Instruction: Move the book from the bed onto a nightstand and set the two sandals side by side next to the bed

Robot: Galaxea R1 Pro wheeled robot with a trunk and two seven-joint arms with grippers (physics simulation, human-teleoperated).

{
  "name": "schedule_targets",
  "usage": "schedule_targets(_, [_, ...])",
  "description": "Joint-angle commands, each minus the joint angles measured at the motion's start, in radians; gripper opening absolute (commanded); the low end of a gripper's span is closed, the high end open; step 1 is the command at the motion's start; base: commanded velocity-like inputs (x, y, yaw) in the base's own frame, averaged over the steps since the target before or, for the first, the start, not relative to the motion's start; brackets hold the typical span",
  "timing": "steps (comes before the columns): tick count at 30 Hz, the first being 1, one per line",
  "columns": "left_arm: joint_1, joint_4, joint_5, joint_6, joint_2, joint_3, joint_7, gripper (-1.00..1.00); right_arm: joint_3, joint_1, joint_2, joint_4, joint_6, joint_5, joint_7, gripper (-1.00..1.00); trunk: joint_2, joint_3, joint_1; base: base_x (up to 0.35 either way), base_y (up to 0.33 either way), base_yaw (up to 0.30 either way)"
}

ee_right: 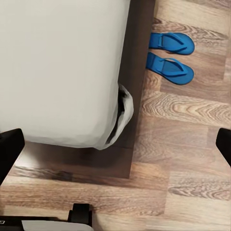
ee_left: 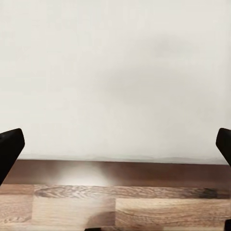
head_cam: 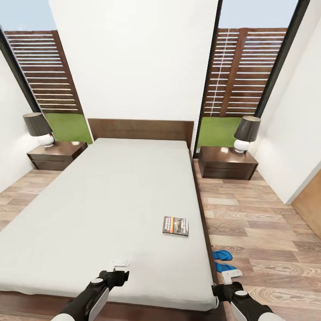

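- The book (head_cam: 175, 225) lies flat on the bed (head_cam: 111, 200), near its right edge, so moving it is yet to be done.
- Either nightstand (head_cam: 227, 162) beside the headboard holds just a lamp (head_cam: 246, 133).
- The two sandals (ee_right: 171, 57) sit side by side on the floor just beside the bed; that part looks done.
- Left gripper (head_cam: 120, 264) and right gripper (head_cam: 228, 275) hover at the bed's foot, jaws spread, grasping nothing.

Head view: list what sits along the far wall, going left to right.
Left lamp → left nightstand → headboard of the bed → right nightstand → right lamp.
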Motion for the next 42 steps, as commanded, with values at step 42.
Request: schedule_targets(42, [-0.001,-0.002,0.01,0.012,-0.001,-0.006,0.005,1.0,0.007,0.0,0.001,0.002,-0.009,0.0,-0.003,1.0,-0.002,-0.002,0.001,0.0,0.0,-0.006])
